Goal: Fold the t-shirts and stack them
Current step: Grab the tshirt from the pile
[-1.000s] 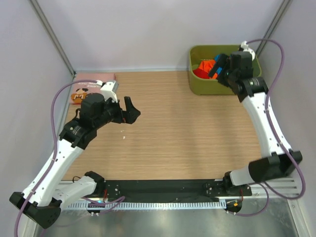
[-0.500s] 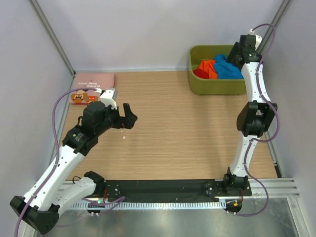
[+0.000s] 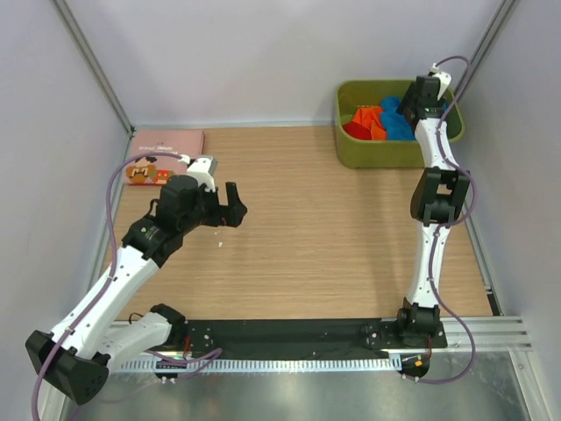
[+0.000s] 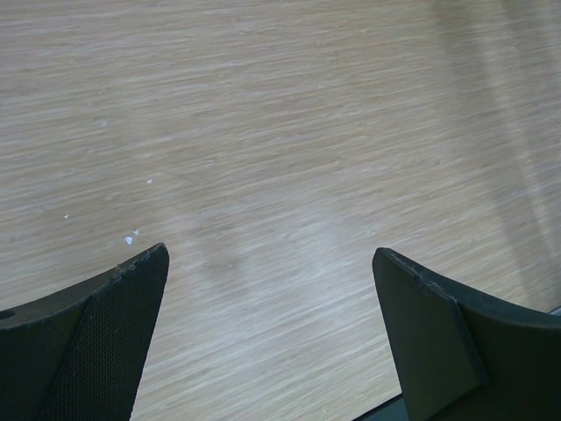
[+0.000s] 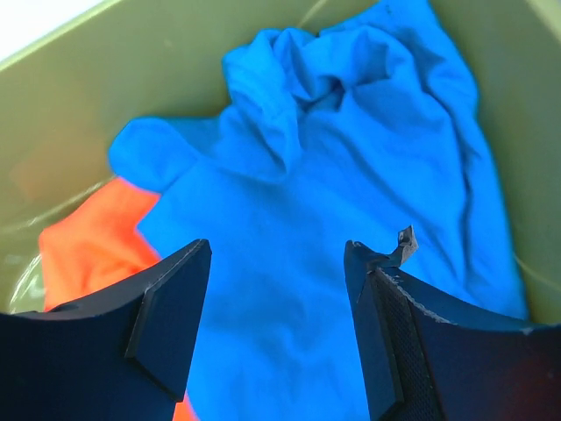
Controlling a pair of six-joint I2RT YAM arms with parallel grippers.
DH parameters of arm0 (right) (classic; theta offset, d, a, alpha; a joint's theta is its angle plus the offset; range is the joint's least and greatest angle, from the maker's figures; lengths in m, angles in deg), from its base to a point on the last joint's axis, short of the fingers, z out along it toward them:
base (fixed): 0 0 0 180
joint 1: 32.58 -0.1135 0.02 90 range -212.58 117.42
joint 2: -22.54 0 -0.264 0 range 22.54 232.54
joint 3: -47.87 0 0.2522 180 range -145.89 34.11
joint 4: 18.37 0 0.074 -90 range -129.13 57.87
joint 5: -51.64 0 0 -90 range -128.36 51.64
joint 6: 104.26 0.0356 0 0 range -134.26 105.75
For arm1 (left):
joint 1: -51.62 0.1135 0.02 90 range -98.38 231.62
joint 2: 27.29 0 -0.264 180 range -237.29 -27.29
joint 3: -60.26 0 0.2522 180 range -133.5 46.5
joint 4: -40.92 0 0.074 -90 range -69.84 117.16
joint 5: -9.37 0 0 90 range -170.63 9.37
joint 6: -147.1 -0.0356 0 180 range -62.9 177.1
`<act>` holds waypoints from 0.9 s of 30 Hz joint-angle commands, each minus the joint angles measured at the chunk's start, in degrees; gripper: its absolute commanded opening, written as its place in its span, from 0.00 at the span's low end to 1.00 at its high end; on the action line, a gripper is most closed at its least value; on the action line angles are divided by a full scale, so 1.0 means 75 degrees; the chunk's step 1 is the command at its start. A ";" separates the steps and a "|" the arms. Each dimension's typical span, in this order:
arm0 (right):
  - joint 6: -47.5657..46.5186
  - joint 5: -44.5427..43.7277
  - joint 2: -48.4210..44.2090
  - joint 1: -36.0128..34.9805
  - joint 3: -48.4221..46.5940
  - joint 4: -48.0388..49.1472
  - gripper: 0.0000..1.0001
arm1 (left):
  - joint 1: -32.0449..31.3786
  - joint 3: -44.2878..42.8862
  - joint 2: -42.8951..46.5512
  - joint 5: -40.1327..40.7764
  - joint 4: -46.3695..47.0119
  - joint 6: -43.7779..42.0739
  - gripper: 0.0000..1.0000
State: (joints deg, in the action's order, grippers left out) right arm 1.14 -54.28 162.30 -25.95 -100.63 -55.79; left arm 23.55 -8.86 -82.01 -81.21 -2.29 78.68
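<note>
The blue t-shirt [image 5: 333, 219] lies crumpled in the olive-green bin [image 3: 386, 156] at the far right corner of the counter [image 3: 333, 246]. It fills the bin's right part, with the orange t-shirt [image 5: 83, 250] touching it on the left and the red t-shirt [image 3: 352, 130] at the bin's left end. The right hand [image 5: 276, 263] hangs just over the blue cloth, its jaws parted with nothing pinched between them; its wrist view shows the bin walls rising close around the shirts. The pink t-shirt [image 3: 163, 154] lies flat at the far left corner. The left hand [image 3: 230, 203], wide open and empty, hovers over bare wood near small white specks [image 4: 129, 239], with broad open counter between the arms.
</note>
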 commanded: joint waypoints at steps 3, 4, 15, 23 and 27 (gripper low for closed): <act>0.0255 -0.0245 0.0804 0.0182 -0.0643 0.1572 0.68 | -0.0007 -0.0120 -0.0075 0.0487 0.0142 -0.0194 1.00; 0.0279 -0.0198 0.0911 0.0228 -0.0691 0.1677 0.67 | -0.0018 -0.0131 -0.0087 0.0522 0.0142 -0.0217 1.00; -0.0223 0.0282 0.1767 0.0299 -0.1114 0.3375 0.02 | 0.0005 -0.0167 -0.0181 0.1073 0.0306 -0.0358 1.00; -0.0471 0.0985 0.0258 0.0299 -0.0377 0.4232 0.01 | -0.0007 -0.0155 -0.0414 0.0991 0.0306 -0.0312 1.00; -0.0401 0.1162 -0.1403 0.0299 0.0678 0.4654 0.01 | 0.0040 -0.0295 -0.0602 0.0933 0.0165 -0.0288 1.00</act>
State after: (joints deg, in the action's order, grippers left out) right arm -1.57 -47.94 167.59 -23.72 -96.87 -32.12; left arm 23.59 -8.88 -85.71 -74.37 -2.27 77.13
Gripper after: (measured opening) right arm 0.085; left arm 0.996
